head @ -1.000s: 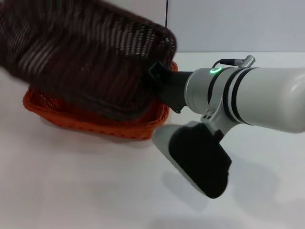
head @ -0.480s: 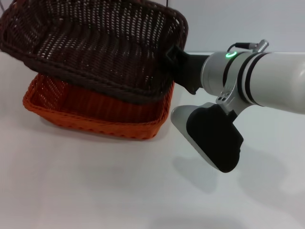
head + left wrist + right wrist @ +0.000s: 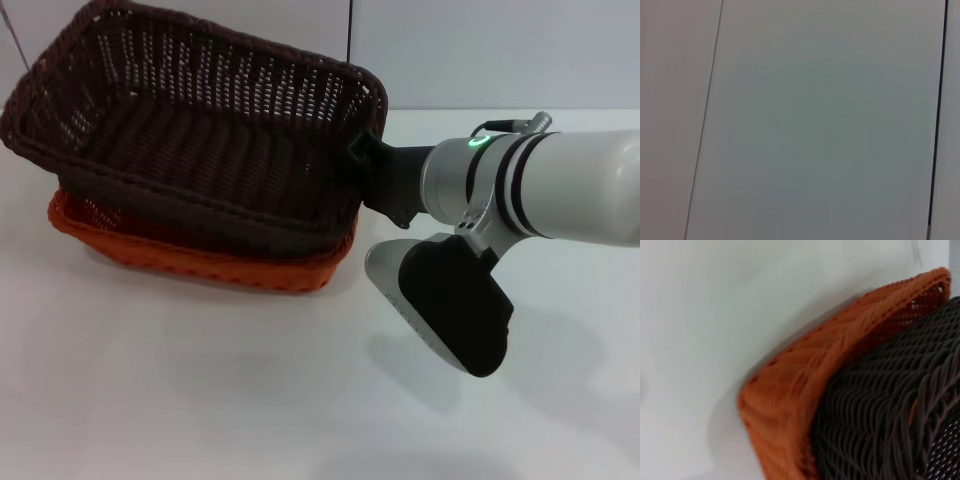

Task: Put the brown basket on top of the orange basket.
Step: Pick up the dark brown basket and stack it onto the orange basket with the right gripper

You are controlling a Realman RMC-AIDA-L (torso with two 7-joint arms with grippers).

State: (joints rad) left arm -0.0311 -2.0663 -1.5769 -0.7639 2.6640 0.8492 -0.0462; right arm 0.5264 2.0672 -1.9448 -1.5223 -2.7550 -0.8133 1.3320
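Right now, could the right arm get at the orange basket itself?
Probably not directly: the brown basket is still being lowered into the orange basket, covering most of its inside, and the right pincer is at the brown basket's rim. Only the orange outer walls and a strip of the inside show.

The bench [image 3: 200,400] is a plain white surface that fills the lower part of the head view and runs back to a pale wall. Directly on it lies the orange basket [image 3: 200,262], set toward the robot's left and far side, its woven base flat on the white top. In the right wrist view the same orange basket [image 3: 790,400] shows a corner and sloped side against the bench [image 3: 715,315], with a soft shadow along its edge. A darker shadow falls on the bench nearer the robot's right.
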